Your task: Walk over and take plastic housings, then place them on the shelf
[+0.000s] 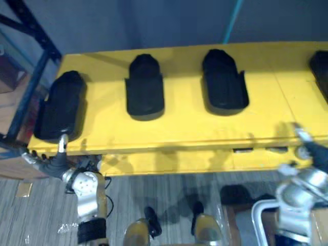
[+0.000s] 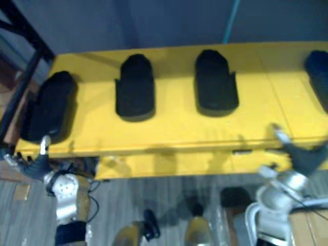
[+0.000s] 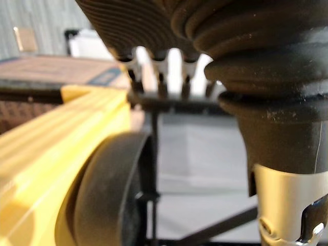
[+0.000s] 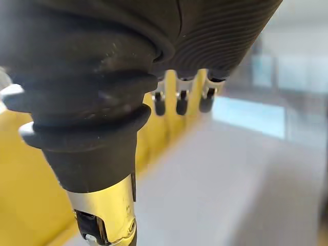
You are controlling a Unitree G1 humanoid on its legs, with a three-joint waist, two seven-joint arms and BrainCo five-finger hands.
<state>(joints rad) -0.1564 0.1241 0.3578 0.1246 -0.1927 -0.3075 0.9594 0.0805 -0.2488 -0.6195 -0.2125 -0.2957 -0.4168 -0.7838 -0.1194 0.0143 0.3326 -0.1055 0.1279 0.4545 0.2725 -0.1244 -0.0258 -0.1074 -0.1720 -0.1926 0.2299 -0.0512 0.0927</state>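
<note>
Yellow flat-topped table (image 1: 179, 134) just ahead of both hands, carrying black moulded plastic housings in a row, each well apart from the next. Directly beyond the left hand (image 1: 55, 163), the nearest housing (image 1: 60, 105), lying lengthwise and reaching close to the table's near edge. From the left wrist, seen as a rounded black end right beside the yellow edge.

Left hand below that edge, fingers straight and spread, pointing outward away from the table's middle. Thumb raised towards the near end of the nearest housing; touching it or just short of it, cannot tell. Nothing held.

Further along from the left hand towards the right hand, the second housing (image 1: 145, 87), then the third housing (image 1: 224, 83), both deeper on the table than either hand. Well beyond the right hand (image 1: 316, 154), the fourth housing (image 1: 320, 72), partly out of view.

Right hand at the table's near edge, fingers loose and apart, thumb standing off from them, gripping nothing. Yellow table edge alongside its fingers in the right wrist view.

Outward of the left hand, next to the nearest housing, dark blue metal shelf frame (image 1: 31, 66). Grey striped floor (image 1: 128, 195) beneath both hands.
</note>
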